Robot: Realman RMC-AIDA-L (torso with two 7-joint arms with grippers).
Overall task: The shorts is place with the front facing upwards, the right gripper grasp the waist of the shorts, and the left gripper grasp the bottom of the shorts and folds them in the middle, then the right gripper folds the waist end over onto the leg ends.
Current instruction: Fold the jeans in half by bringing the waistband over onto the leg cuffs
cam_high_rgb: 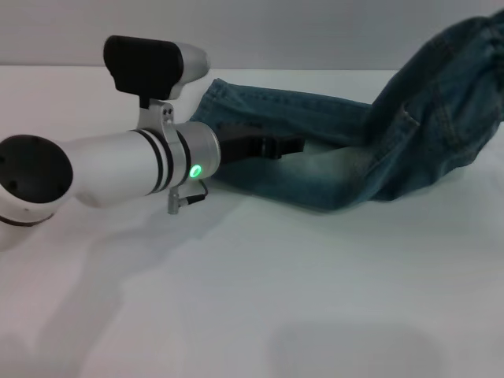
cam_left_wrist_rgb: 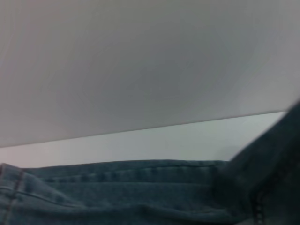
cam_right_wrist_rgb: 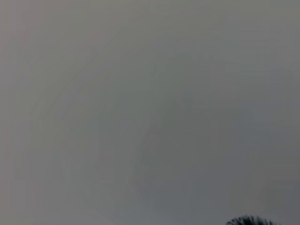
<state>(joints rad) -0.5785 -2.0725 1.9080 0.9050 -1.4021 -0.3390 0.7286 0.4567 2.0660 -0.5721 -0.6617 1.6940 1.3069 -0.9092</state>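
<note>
Left gripper (cam_high_rgb: 272,146) held just above the shorts (cam_high_rgb: 354,150) on the white table (cam_high_rgb: 276,299); beyond the gripper the denim rises toward the frame's upper right corner.

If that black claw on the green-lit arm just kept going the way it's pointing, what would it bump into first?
The left claw points along the table toward the robot's right and hovers just above the shorts. Straight on, it would most likely push into the raised bunch of denim on the right, though depth is hard to judge.
</note>
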